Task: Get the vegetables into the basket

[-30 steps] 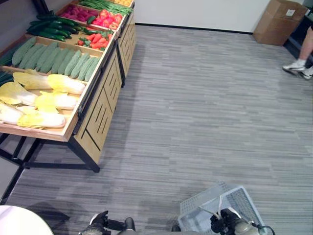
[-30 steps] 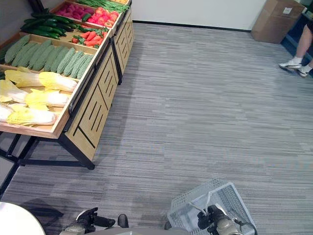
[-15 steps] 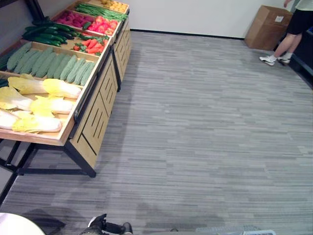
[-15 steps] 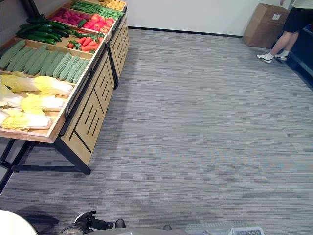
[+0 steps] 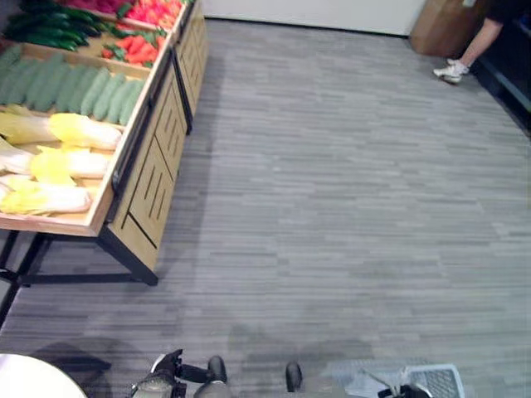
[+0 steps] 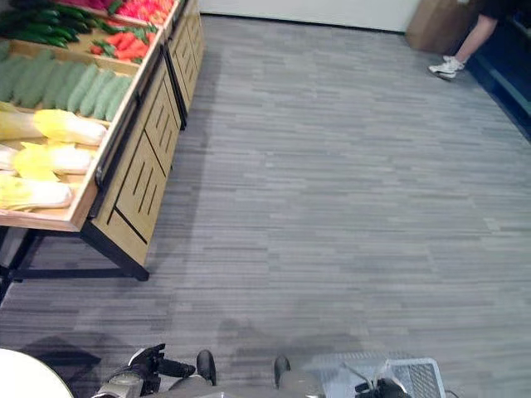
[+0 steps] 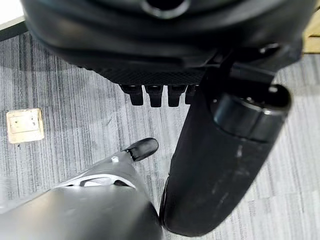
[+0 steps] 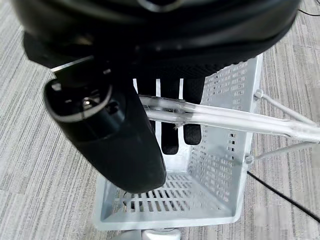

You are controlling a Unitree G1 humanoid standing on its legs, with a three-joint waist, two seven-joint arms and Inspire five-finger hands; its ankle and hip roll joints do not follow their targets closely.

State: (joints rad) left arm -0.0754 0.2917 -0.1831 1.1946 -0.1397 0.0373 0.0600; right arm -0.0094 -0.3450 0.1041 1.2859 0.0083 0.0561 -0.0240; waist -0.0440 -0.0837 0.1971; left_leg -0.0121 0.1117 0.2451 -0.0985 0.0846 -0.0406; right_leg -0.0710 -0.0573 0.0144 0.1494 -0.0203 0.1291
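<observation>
- Head views: a wooden stand (image 5: 137,178) holds the vegetables: pale cabbages (image 5: 70,133) at its near end, green gourds (image 5: 79,87) behind them, red peppers (image 5: 133,50) further back. The basket (image 5: 431,383) sits low, well apart from the stand. A person's leg (image 5: 469,50) shows far beyond it.
- Left wrist view: left hand (image 7: 165,60) has fully spread fingers holding nothing.
- Right wrist view: right hand (image 8: 150,55) has its fingers hooked round the basket handle (image 8: 225,117); the basket is empty.
</observation>
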